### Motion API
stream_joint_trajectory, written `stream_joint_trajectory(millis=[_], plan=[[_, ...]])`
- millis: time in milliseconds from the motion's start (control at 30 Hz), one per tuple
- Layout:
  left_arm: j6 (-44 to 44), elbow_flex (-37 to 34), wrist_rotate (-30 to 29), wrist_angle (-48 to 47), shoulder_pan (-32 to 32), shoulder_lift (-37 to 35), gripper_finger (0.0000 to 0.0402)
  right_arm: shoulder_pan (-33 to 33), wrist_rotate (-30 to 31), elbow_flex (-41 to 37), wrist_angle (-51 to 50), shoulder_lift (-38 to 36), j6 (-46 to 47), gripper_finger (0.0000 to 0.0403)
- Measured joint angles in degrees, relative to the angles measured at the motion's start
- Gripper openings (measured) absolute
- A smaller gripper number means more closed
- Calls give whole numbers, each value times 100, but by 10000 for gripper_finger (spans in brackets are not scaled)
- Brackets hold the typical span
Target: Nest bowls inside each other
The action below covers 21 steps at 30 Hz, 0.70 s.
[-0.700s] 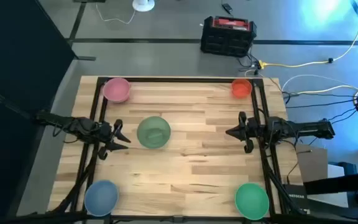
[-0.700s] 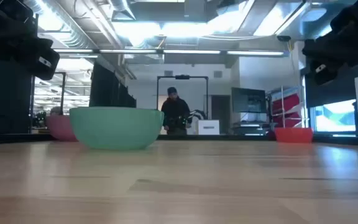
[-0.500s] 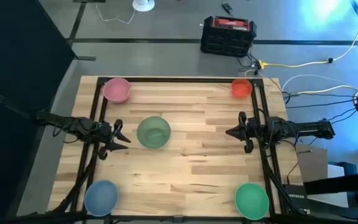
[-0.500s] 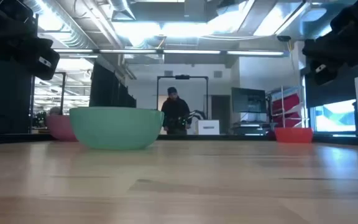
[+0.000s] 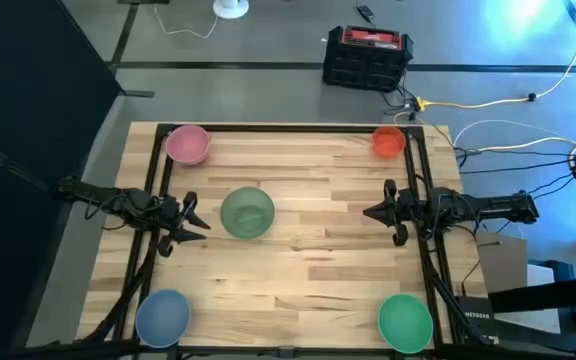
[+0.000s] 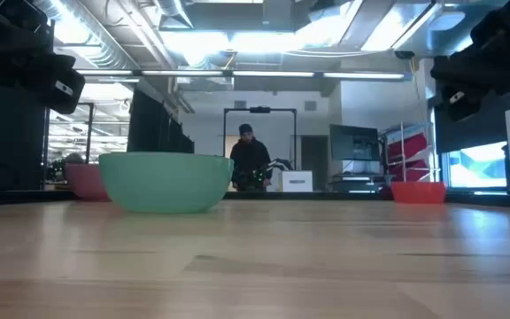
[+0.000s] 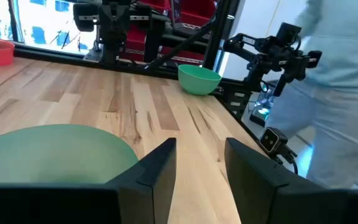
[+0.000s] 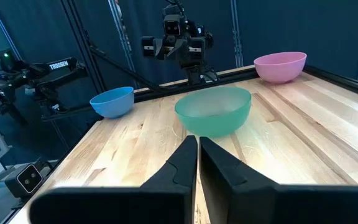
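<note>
Green bowl (image 5: pixel 247 213) is sitting just beside L gripper (image 5: pixel 194 218), jaws part-open and empty, nearer than shut R gripper (image 5: pixel 373 212).

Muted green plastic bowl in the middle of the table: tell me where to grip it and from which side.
Grip the rim of the round muted green plastic bowl on the edge facing the left gripper, one finger inside the wall and one outside. It stands upright and open, apart from the other bowls, and its curved wall looks too wide to span. The left gripper's fingers are open and already beside it.
</note>
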Motion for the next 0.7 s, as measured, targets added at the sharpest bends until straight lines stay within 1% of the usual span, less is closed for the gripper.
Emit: stream_joint_trajectory(millis=[400,700], plan=[[-2,0,-1,0,0,-1,120,0,5,1,7,-2,-8,1],[-1212,-14,-221,797,107,-3,120,0,231,-3,294,-1,928,1]])
